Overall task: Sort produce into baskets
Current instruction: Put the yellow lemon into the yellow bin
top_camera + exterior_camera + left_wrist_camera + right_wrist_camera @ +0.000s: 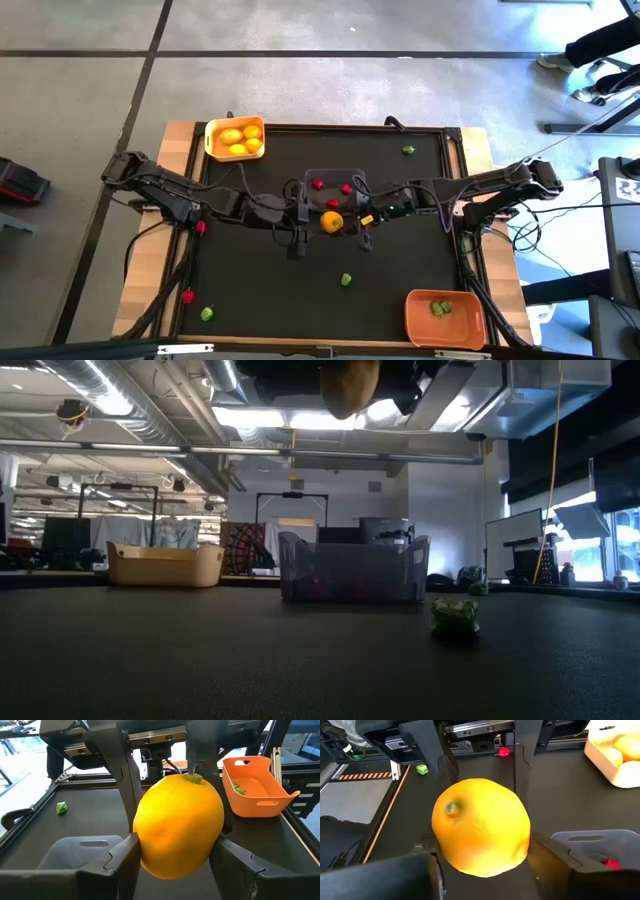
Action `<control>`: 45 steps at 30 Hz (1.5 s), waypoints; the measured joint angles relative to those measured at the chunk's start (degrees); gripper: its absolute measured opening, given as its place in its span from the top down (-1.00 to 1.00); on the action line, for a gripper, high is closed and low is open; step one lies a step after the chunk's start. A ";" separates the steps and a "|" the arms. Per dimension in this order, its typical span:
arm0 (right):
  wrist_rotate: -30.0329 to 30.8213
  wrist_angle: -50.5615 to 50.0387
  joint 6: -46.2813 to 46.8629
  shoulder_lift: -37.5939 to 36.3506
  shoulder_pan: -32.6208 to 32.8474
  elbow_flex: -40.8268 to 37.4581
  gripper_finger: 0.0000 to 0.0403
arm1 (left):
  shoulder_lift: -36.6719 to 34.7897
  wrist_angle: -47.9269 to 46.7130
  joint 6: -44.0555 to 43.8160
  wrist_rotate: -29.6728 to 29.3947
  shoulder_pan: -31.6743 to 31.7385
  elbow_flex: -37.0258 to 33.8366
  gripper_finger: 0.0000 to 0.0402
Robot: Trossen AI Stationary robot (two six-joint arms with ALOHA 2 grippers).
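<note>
High view puts the lemon (331, 221) aloft just beside the clear basket (335, 181), between my two claws. I see both pinching it: left gripper (172, 852) and right gripper (482, 852) meet head-on, arms stretched level toward each other. The yellow basket (215, 130) lies on my left arm's side, so left looks nearer.

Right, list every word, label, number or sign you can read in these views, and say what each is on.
None can be read.
White sheet with dark marks beside the table: too small to read.
Yellow lemon-shaped toy fruit, orange plastic basket, yellow plastic basket, clear see-through basket: no lettering visible.
Room behind the table: no sign readable.
</note>
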 joint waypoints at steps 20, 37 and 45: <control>0.06 -23.02 9.92 -8.73 0.46 0.09 -0.52 | -4.33 -10.69 -5.58 -2.54 0.14 0.22 -0.03; 5.30 -19.07 21.59 -7.72 7.97 -13.32 -0.53 | -21.02 -43.57 -19.29 -13.25 8.82 0.17 -0.03; 6.96 -19.49 25.96 -7.72 7.87 -20.51 -0.53 | -22.10 -61.10 -25.92 -18.47 19.71 0.15 -0.03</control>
